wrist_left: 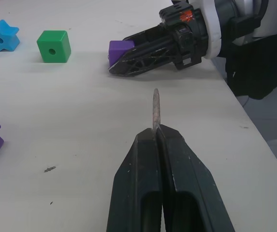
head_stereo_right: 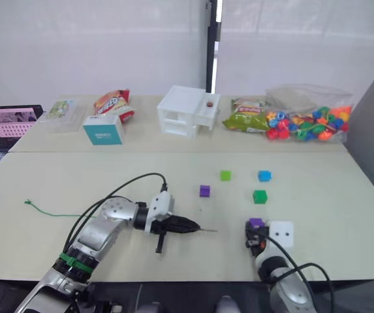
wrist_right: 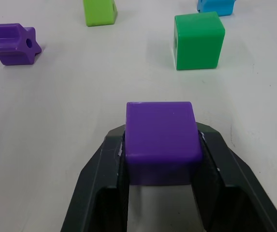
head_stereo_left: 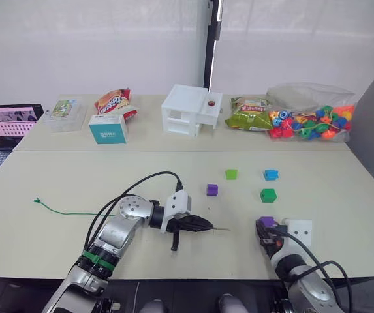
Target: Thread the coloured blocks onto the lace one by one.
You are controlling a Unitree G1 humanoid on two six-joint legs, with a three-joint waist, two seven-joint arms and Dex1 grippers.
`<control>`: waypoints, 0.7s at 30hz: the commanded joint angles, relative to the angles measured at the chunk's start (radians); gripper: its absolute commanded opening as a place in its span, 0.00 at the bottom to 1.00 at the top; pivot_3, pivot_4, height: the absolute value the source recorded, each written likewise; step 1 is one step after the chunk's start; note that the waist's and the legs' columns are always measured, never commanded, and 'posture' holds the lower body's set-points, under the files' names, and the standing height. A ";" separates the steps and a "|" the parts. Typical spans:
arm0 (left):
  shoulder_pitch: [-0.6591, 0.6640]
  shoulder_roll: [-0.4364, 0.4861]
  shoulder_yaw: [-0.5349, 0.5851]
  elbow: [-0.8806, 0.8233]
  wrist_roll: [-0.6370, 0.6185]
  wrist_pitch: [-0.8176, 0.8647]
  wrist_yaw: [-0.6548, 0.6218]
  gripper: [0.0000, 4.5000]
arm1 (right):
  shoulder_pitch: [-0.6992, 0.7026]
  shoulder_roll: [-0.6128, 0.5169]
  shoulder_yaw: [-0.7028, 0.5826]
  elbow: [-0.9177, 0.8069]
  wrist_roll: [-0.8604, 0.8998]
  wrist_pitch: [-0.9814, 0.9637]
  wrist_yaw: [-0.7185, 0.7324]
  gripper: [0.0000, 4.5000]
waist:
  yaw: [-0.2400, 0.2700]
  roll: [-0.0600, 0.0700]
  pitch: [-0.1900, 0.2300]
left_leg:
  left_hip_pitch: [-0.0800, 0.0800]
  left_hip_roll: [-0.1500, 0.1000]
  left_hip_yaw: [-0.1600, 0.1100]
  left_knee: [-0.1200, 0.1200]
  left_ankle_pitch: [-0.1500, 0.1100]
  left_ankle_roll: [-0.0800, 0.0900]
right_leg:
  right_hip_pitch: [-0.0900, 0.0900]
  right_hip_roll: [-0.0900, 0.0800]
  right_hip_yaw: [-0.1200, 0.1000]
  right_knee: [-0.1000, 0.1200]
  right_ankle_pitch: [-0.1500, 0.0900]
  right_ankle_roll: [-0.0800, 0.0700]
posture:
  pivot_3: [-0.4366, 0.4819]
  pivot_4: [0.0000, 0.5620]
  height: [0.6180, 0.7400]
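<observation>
Right now you are at the first threading — no block sits on the lace (head_stereo_left: 69,213) yet. Your left gripper (wrist_left: 158,131) has its fingers pressed together on the lace's grey needle tip (wrist_left: 155,108), which juts out ahead of them toward your right side; the green cord trails away behind the left arm across the table (head_stereo_left: 343,195). Your right gripper (wrist_right: 160,140) is pinching a purple cube (wrist_right: 160,141) between its two fingers, low over the table near its front edge, with the needle pointing its way but well apart from it.

The other blocks wait untouched further out: a purple star-shaped block (head_stereo_left: 212,189), a light green block (head_stereo_left: 231,173), a blue block (head_stereo_left: 271,174) and a dark green cube (head_stereo_left: 267,194).

What comes next, I judge, is alignment — you need the cube's hole facing the needle (no hole shows on the faces visible from the right wrist, so it may lie between the fingers or underneath). If the fingers cover it, you will want to regrip or turn the wrist before closing the gap. Then bring tip and hole onto one line and slide the cube on slowly; the tip is slim and could skate off the face.
</observation>
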 commanded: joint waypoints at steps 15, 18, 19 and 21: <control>0.042 0.015 0.028 -0.058 -0.008 -0.009 0.066 0.00 | -0.091 -0.452 -0.368 -0.054 0.432 0.135 0.503 1.00 | -0.008 -0.001 0.001 | 0.002 0.001 0.001 -0.001 0.000 0.000 | 0.003 0.001 0.001 -0.002 -0.001 -0.002 | 0.48 0.27 1.00; 0.044 0.011 0.026 -0.061 -0.006 -0.010 0.077 0.00 | -0.192 -0.599 -0.351 0.044 0.494 0.156 0.691 1.00 | -0.012 -0.002 0.001 | 0.006 0.002 0.002 -0.002 0.000 0.000 | 0.007 0.003 0.001 -0.004 -0.002 -0.002 | 0.48 0.27 1.00; 0.046 0.009 0.023 -0.065 -0.005 -0.009 0.081 0.00 | -0.222 -0.652 -0.325 0.077 0.483 0.149 0.764 1.00 | -0.010 -0.002 0.001 | 0.007 0.003 0.001 -0.002 0.000 0.000 | 0.009 0.004 0.001 -0.004 -0.002 -0.002 | 0.48 0.27 1.00; 0.049 0.010 0.023 -0.072 -0.005 -0.008 0.085 0.00 | -0.278 -0.747 -0.261 0.135 0.455 0.147 0.882 1.00 | -0.007 -0.002 0.001 | 0.007 0.003 0.001 -0.002 0.000 0.000 | 0.010 0.004 0.000 -0.004 -0.003 -0.002 | 0.48 0.27 1.00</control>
